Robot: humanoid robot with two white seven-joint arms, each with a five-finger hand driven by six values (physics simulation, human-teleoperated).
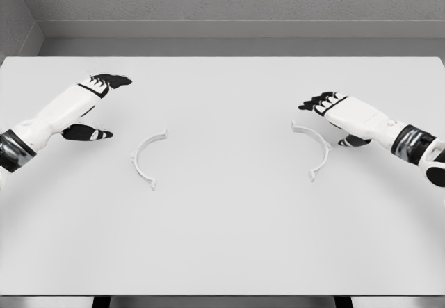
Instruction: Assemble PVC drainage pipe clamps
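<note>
On the white table [222, 252], nearest the camera lie two white half-ring clamp pieces, well apart. Taking the left half [144, 158] as the landmark: it lies flat, its open side facing right toward its mate. The right half [316, 149] sits far to its right, open side facing back left, so the two mirror each other.

Beyond and left of the left half hangs the left hand [89, 110], fingers spread, thumb apart, holding nothing. Far to the right, just behind the right half, the right hand [334, 113] is likewise open and empty.

Each half looks thin, light, stiff and probably slick; it may skid if pushed. A pinch across the middle of the arc seems safest, leaving the end tabs free for mating.
</note>
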